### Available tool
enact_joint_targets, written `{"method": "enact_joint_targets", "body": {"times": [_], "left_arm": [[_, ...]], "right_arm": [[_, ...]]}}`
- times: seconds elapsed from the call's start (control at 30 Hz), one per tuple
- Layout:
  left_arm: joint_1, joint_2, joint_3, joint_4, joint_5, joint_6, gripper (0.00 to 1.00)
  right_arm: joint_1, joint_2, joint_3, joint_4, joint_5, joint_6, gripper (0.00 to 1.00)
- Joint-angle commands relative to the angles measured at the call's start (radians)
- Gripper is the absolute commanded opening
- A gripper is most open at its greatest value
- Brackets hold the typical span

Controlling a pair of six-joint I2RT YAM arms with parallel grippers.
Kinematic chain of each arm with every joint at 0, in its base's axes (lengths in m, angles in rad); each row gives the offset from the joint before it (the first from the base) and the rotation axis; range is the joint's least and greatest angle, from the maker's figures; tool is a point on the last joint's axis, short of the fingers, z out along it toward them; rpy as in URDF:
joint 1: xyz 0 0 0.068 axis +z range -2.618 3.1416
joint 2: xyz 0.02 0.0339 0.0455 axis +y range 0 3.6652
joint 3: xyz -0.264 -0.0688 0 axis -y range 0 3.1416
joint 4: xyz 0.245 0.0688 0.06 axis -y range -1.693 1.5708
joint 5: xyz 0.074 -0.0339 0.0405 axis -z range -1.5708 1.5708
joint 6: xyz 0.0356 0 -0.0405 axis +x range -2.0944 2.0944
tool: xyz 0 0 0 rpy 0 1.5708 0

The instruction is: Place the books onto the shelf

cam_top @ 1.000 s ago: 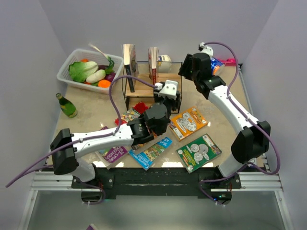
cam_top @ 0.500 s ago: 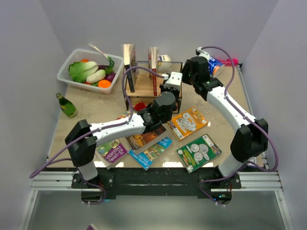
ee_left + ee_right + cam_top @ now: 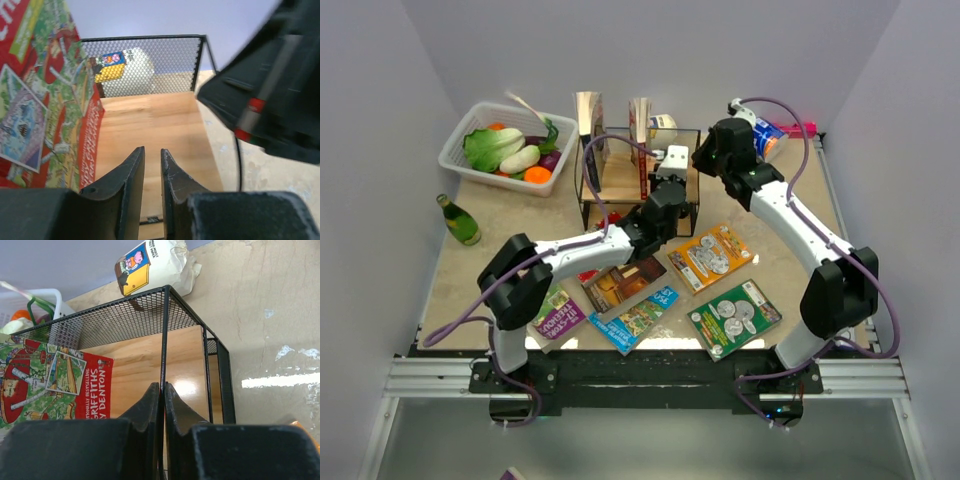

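I am steadying the shelf (image 3: 617, 180) with my right gripper (image 3: 161, 388), which is pinching shut on the thin black corner post of the frame. My left gripper (image 3: 151, 152) is hovering low over the wooden board, fingers narrow with a slit of board showing between them, holding nothing. Just to its left the red book (image 3: 45, 100) is standing upright on that board, and a second upright book (image 3: 587, 120) is standing further along.

I am judging this shelving step nearly finished, while most of the task is waiting. The orange book (image 3: 713, 255), green book (image 3: 733, 317), blue book (image 3: 635, 320), purple book (image 3: 557, 315) and dark book (image 3: 622, 282) are lying flat on the tabletop (image 3: 500, 225). Next, my left gripper is needing to push the red book left against the other upright book, spread wider, and work under a thin flat cover.

My right arm is crowding the shelf's right side. The vegetable basket (image 3: 455, 155), green bottle (image 3: 460, 220) and white packet (image 3: 155, 262) behind the mesh are standing clear.
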Motion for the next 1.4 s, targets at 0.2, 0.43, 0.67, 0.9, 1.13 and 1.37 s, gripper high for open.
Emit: {"method": "enact_joint_targets", "body": {"times": [0.2,0.43,0.67,0.9,1.13,1.37], "left_arm": [[0.076,0.099,0.113,0.034,0.009,-0.086,0.26],[0.093,0.175,0.235,-0.082,-0.136,-0.092,0.33],[0.124,0.217,0.284,-0.170,-0.250,-0.147,0.38],[0.162,0.137,0.171,-0.182,-0.212,-0.216,0.39],[0.177,0.132,0.194,-0.298,-0.314,-0.317,0.47],[0.190,0.142,0.209,-0.333,-0.365,-0.285,0.47]], "right_arm": [[-0.004,0.033,-0.032,0.001,0.009,0.009,0.00],[-0.004,0.034,-0.045,0.007,0.004,0.016,0.00],[-0.004,0.039,-0.053,0.012,0.001,0.024,0.00],[-0.004,0.049,-0.053,0.016,-0.003,0.031,0.00],[-0.004,0.046,-0.062,0.019,0.000,0.038,0.00],[-0.004,0.048,-0.065,0.019,0.000,0.042,0.00]]}}
